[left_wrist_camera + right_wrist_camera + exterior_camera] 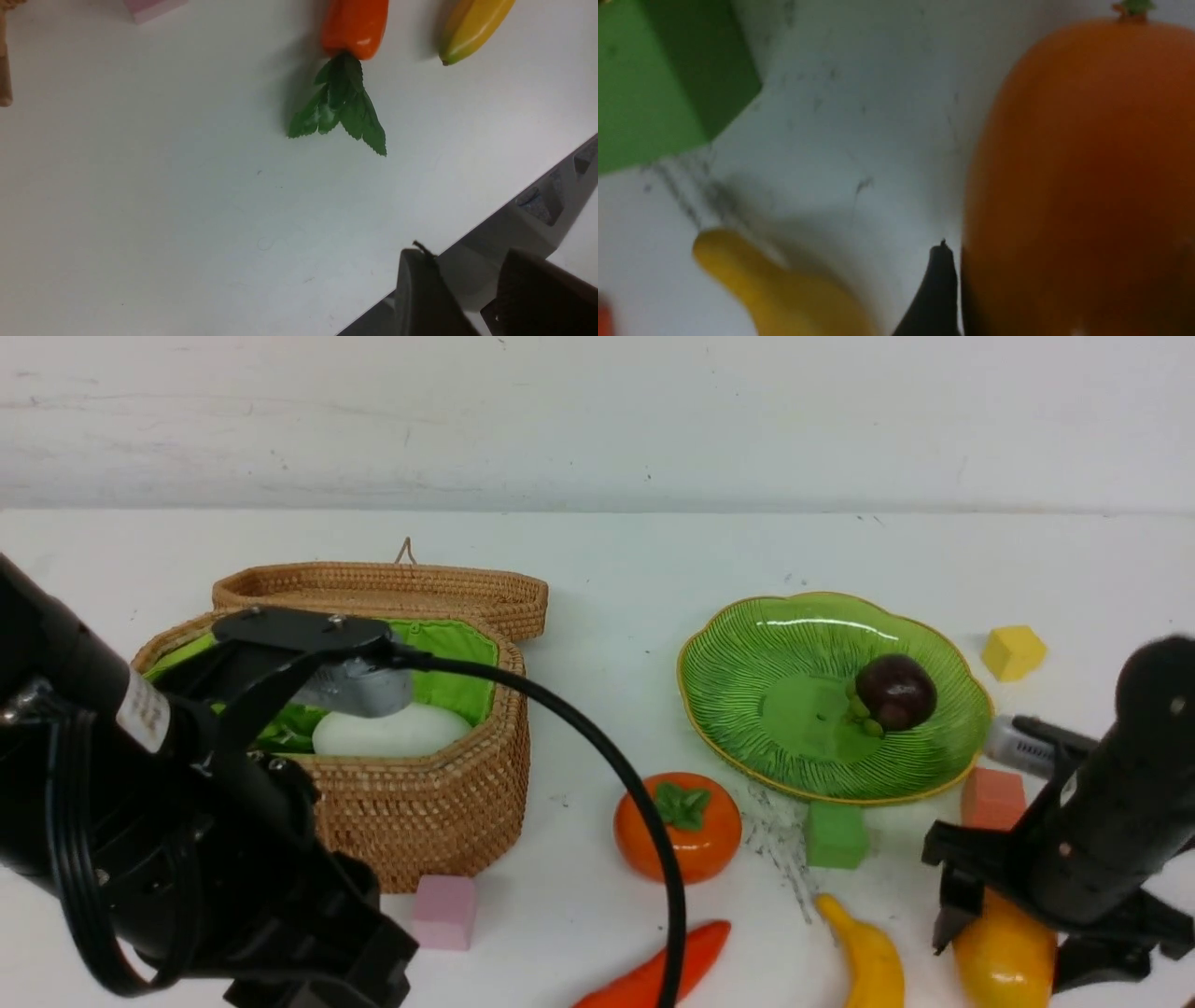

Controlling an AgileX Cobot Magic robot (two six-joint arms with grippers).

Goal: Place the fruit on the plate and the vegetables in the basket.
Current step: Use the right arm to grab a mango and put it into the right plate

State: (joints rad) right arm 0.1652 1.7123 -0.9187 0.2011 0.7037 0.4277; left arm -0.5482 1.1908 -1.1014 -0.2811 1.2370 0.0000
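**Right claw astride mango, not yet gripping**

Right claw (1018, 952) is spread wide, the mango (999, 963) between its fingers, apparently on the worktop (597, 579). Risk: the glossy, rounded skin may squirt out if the jaws close off-centre, knocking the banana (873, 957) just left of the claw. Left claw (462, 261) is half-parted and empty, the pepper (355, 23) ahead of it. Plate (766, 663), ahead-left of the right claw, holds only the mangosteen (896, 691). Basket (420, 812), far left, lid back, holds the radish (392, 733).
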